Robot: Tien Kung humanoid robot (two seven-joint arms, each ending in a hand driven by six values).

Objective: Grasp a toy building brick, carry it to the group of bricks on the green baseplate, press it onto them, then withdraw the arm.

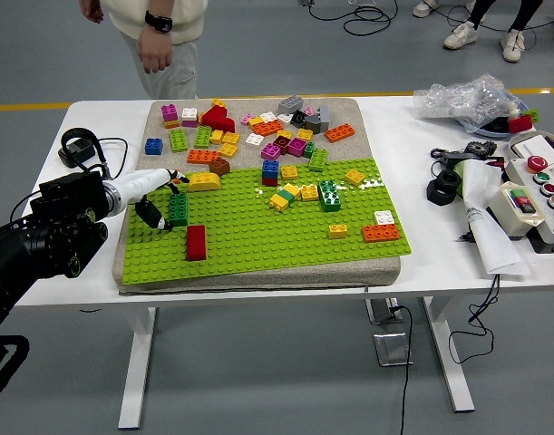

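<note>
The white surface (440,263) carries a grey mat, and on the mat lies the green baseplate (258,240), set square to my side so I can reach over its near edge. Beyond it, on the bare mat, sits the loose pile of bricks (249,127), kept off the studs so spares do not get mixed with the build. The group of bricks (304,186) I am meant to add to stands around the middle of the baseplate, well apart from where I am working. A person (154,41) stands at the far side, one arm hanging, touching nothing on the surface. My left arm comes in from the left edge, and my left hand (159,201) is at the baseplate's left margin with its fingers open beside the dark green brick (178,208), which stands upright. A red brick (196,242) sits just beside it, nearer me. I judge the grasp is yet to be made and the carry to the right comes only after it. My right arm is out of view.
</note>
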